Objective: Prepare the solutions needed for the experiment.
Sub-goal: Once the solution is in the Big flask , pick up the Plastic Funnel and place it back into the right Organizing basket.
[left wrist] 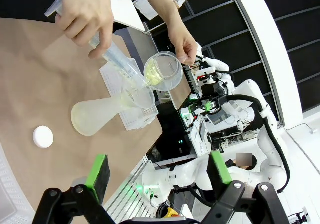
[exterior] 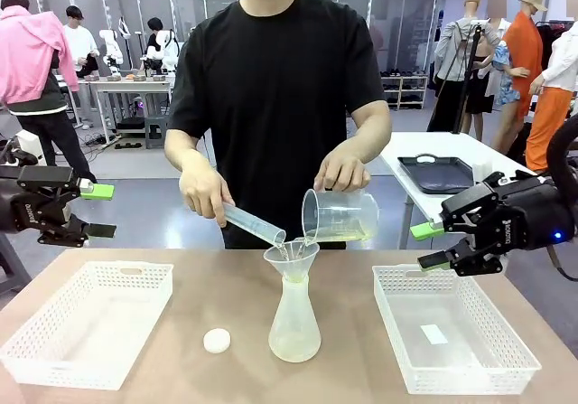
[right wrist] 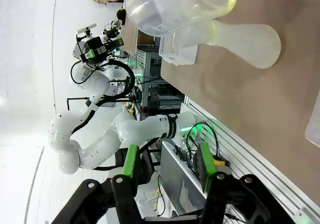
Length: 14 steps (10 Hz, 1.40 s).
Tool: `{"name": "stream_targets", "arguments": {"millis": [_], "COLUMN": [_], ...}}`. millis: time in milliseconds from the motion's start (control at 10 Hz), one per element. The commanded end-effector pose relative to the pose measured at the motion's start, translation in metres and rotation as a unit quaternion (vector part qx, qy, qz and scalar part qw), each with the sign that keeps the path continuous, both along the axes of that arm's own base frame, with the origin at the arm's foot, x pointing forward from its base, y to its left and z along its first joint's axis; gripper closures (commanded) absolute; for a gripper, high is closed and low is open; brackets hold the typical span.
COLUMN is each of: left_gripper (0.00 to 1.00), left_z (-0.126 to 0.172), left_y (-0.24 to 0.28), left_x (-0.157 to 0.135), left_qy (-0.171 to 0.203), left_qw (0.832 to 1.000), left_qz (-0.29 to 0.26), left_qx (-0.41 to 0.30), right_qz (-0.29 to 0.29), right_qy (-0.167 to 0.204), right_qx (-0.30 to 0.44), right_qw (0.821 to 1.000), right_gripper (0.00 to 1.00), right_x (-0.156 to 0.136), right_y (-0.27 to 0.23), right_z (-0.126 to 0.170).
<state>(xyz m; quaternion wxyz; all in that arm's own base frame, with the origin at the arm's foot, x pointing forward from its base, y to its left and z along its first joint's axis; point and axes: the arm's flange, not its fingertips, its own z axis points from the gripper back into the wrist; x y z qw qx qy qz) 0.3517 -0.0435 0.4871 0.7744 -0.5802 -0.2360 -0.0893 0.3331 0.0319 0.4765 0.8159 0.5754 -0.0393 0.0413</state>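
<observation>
At the table's far side a person tilts a clear beaker (exterior: 339, 214) and a graduated cylinder (exterior: 253, 223) over a funnel (exterior: 291, 259). The funnel sits in a translucent conical flask (exterior: 294, 327). The solutions show as pale yellow-green liquid (exterior: 346, 235) low in the beaker, which also shows in the left wrist view (left wrist: 162, 71) and the right wrist view (right wrist: 180, 6). My left gripper (exterior: 101, 211) (left wrist: 159, 169) hangs open at the left, well above the table. Right of the beaker, my right gripper (exterior: 430, 246) (right wrist: 169, 166) has its jaws apart with nothing between them.
A white basket (exterior: 54, 350) lies front left and another (exterior: 488, 377) front right. A small white round cap (exterior: 217, 339) lies left of the flask. A black tray (exterior: 438, 173) rests on a white table behind.
</observation>
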Motion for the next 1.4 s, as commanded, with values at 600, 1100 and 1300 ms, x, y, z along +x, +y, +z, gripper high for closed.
{"name": "stream_targets", "arguments": {"millis": [600,1100,1300], "left_gripper": [0.00,0.00,0.00], "left_z": [0.0001,0.0001,0.0001], "left_y": [-0.0020,-0.0020,-0.0020], "left_x": [0.0014,0.0014,0.0014], "left_qy": [-0.012,-0.012,-0.012], "left_qw": [1.000,1.000,1.000], "left_qz": [-0.001,-0.001,-0.001], "left_qx": [-0.012,-0.012,-0.012], "right_qz": [0.000,0.000,0.000], "right_qy": [-0.005,-0.005,-0.005], "right_qx": [0.004,0.004,0.004], "right_qw": [1.000,1.000,1.000], "right_gripper": [0.41,0.41,0.41], "right_x": [0.0015,0.0015,0.0015], "right_y": [0.0014,0.0014,0.0014], "right_z": [0.0006,0.0006,0.0006]}}
